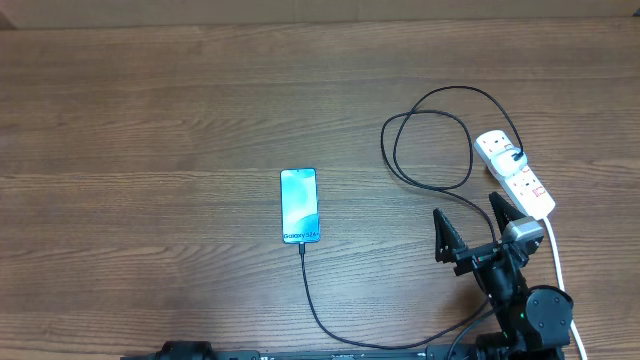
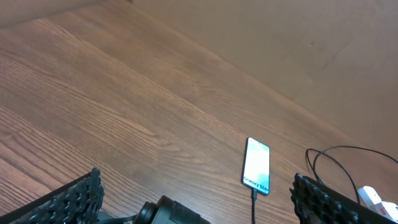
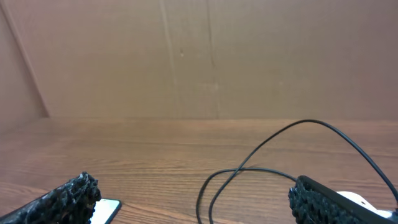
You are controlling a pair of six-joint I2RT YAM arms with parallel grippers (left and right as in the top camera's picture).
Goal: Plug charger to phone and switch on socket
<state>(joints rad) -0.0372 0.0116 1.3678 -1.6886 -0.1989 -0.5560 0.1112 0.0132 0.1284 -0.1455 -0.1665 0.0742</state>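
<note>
– At mid-table, what do we record?
– We record the Galaxy S24+ phone (image 1: 299,205) lying flat on the wooden table (image 1: 150,120), screen up and lit. The charger cable (image 1: 305,280) has its connector tip (image 1: 301,246) touching the phone's near short end. From there the cable runs toward the near edge, then off to the right.
– And on the right side?
– We note loose loops of that cable just beside the white power strip (image 1: 520,180). The cable's white charger plug (image 1: 513,155) sits in the strip's far half. A white cord (image 1: 555,245) leaves the strip toward the near edge. We cannot tell whether the red switches are on.
– Grippers?
– We find the right gripper (image 1: 468,212) near the strip's near end, jaws wide apart, holding nothing. The left gripper (image 2: 196,183) sits at the near-left edge, jaws likewise spread and empty, well apart from the phone.
</note>
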